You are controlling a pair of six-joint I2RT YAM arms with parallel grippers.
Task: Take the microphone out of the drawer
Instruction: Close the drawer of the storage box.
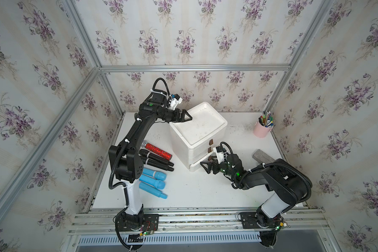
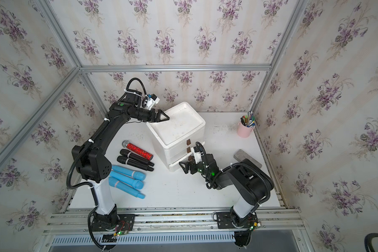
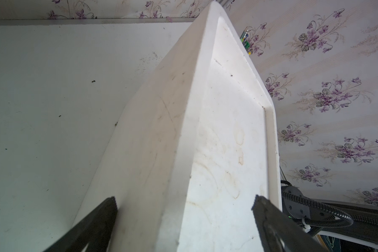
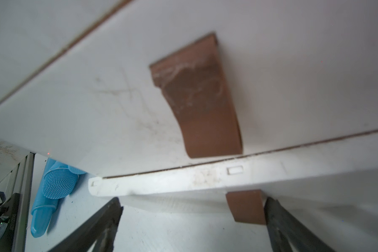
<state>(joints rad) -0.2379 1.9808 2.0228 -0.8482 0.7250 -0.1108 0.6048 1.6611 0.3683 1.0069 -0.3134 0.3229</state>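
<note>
A white three-drawer cabinet (image 1: 198, 126) (image 2: 176, 126) stands at the middle back of the table. Its bottom drawer (image 1: 194, 167) (image 4: 183, 181) sticks out a little; its inside, and any microphone in it, is hidden. My right gripper (image 1: 205, 167) (image 4: 193, 200) is open in front of that drawer. The drawer's brown tab handle (image 4: 246, 207) lies between the jaws, close to one finger. My left gripper (image 1: 187, 115) (image 3: 185, 199) is open and straddles the cabinet's top left corner (image 3: 216, 131), holding nothing.
On the table left of the cabinet lie a red glitter microphone (image 1: 157, 150), two black ones (image 1: 157, 160) and three blue ones (image 1: 154, 181). A pink cup of pens (image 1: 262, 128) stands at the back right, and a grey block (image 1: 262, 156) lies behind my right arm.
</note>
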